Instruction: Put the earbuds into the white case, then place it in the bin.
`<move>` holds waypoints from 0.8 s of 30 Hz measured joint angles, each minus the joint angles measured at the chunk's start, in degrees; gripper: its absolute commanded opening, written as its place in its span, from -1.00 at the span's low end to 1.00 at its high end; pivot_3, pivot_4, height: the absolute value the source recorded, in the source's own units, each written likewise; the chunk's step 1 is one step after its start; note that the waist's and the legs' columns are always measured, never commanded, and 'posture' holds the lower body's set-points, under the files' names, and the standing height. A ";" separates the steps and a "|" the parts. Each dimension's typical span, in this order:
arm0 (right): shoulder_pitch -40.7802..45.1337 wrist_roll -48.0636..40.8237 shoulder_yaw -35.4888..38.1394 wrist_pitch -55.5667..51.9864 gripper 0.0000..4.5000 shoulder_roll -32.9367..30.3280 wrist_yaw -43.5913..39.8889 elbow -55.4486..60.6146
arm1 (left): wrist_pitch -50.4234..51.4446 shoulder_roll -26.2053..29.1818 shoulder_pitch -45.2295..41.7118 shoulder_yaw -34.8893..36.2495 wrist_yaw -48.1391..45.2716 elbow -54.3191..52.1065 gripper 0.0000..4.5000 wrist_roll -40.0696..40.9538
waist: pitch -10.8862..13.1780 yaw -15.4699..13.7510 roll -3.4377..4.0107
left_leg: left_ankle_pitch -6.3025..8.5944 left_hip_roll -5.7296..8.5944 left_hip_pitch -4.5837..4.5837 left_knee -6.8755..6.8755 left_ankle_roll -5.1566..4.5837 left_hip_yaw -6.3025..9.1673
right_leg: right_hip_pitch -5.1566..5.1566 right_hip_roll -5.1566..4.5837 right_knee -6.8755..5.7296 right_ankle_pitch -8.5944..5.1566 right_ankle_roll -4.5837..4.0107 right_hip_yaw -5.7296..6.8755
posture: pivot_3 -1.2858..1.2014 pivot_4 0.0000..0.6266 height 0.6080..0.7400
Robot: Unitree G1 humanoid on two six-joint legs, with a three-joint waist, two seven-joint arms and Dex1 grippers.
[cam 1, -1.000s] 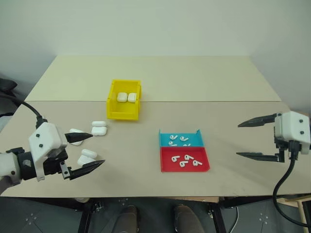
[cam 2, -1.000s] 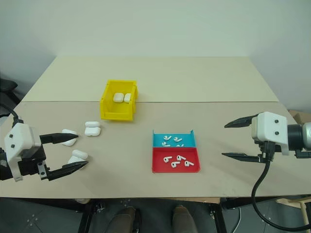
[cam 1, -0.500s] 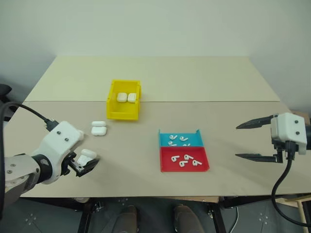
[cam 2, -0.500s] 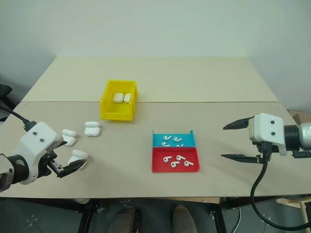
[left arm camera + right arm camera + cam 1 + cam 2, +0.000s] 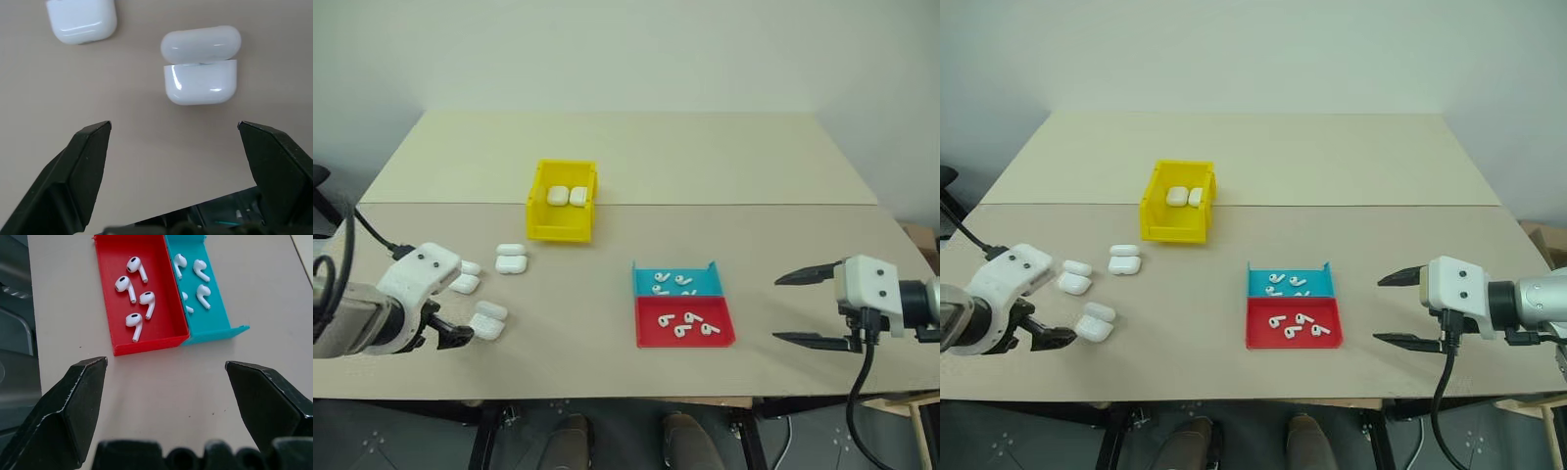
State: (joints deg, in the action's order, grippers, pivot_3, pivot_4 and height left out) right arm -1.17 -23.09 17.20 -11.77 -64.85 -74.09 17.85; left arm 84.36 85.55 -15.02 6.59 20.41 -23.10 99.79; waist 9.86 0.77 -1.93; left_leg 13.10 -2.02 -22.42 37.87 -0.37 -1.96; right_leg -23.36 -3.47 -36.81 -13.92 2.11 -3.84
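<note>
You've got three white cases on the counter, two in the bin; four earbuds per tray; both claws released: left claw, right claw.

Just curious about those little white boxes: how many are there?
5: two in the yellow bin, at and; three on the table's left, at.

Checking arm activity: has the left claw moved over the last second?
Yes. The left claw dropped and swung down, now left of the open case, no longer straddling it.
</note>
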 measured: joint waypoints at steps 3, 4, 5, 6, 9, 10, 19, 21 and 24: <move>-0.56 0.00 0.95 -0.43 0.99 -0.01 0.42 0.30 | -4.07 1.35 -3.52 -6.91 6.37 0.51 1.00 5.18 | 0.00 0.04 0.00 | 0.00 0.05 0.01 -0.02 0.00 -0.11 | 0.00 -0.01 0.00 0.00 0.01 -0.03 | 0.03 -0.52 1.00; -0.62 0.00 1.39 -0.64 0.99 -0.02 0.51 0.33 | -4.74 1.21 -5.05 -9.66 8.34 0.75 1.00 6.46 | 0.00 -0.01 0.00 | 0.00 0.06 0.01 -0.02 0.00 -0.21 | 0.01 0.02 0.00 -0.01 0.01 -0.02 | 0.03 -0.52 1.00; -0.64 0.00 1.67 -0.71 0.99 -0.07 0.58 0.44 | -5.47 1.00 -5.88 -11.47 9.69 1.09 1.00 7.28 | 0.01 -0.02 -0.01 | 0.00 0.05 0.00 -0.02 0.01 -0.28 | 0.00 0.04 0.00 0.00 0.00 -0.02 | 0.03 -0.52 1.00; -0.78 0.01 1.87 -0.77 0.99 -0.09 0.62 0.54 | -5.96 0.08 -8.09 -14.05 11.42 1.69 1.00 8.38 | 0.01 -0.08 -0.01 | 0.00 0.06 0.03 -0.02 0.01 -0.30 | 0.03 0.04 0.00 0.00 0.00 -0.01 | 0.03 -0.52 1.00; -0.92 -0.02 1.93 -0.94 0.99 -0.10 0.63 0.87 | -6.66 -2.04 -12.23 -19.00 14.94 3.27 1.00 9.40 | 0.01 -0.14 -0.02 | -0.01 0.08 0.04 -0.02 0.02 -0.33 | 0.06 0.04 0.01 0.00 0.01 -0.01 | 0.03 -0.52 1.00; -1.00 -0.02 1.98 -1.09 0.99 -0.09 0.63 0.89 | -6.64 -2.57 -13.20 -20.53 15.87 4.17 1.00 9.66 | 0.01 -0.15 -0.02 | -0.01 0.09 0.04 -0.02 0.02 -0.34 | 0.06 0.04 0.02 0.00 0.02 -0.01 | 0.03 -0.52 1.00; -1.77 0.01 2.11 -2.52 0.99 -0.11 1.10 1.37 | -5.80 -5.25 -17.02 -25.16 15.78 11.30 1.00 10.59 | 0.02 -0.19 -0.04 | -0.02 0.12 0.02 -0.02 0.03 -0.35 | 0.06 0.03 0.06 -0.01 0.05 -0.01 | 0.03 -0.52 1.00; -1.80 0.05 2.11 -2.54 0.99 -0.11 1.14 1.38 | -5.33 -6.09 -17.38 -25.79 15.07 11.84 1.00 10.36 | 0.02 -0.22 -0.04 | -0.02 0.12 0.02 -0.02 0.03 -0.35 | 0.06 0.03 0.05 -0.01 0.05 -0.01 | 0.03 -0.52 1.00; -1.75 0.39 2.11 -2.54 0.99 -0.11 1.61 1.37 | -4.36 -7.80 -17.48 -26.55 14.84 11.94 1.00 8.17 | 0.02 -0.22 -0.04 | -0.02 0.12 0.02 -0.02 0.04 -0.34 | 0.06 0.03 0.05 -0.01 0.06 -0.01 | 0.03 -0.52 1.00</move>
State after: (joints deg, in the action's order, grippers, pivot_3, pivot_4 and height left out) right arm -2.93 -22.70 19.31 -14.31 -64.96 -72.48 19.22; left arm 80.00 77.74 -32.50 -19.96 35.25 -11.16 107.95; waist 9.88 0.54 -1.97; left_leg 13.08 -1.90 -22.40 37.85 -0.33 -2.31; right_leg -23.29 -3.43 -36.76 -13.93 2.17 -3.85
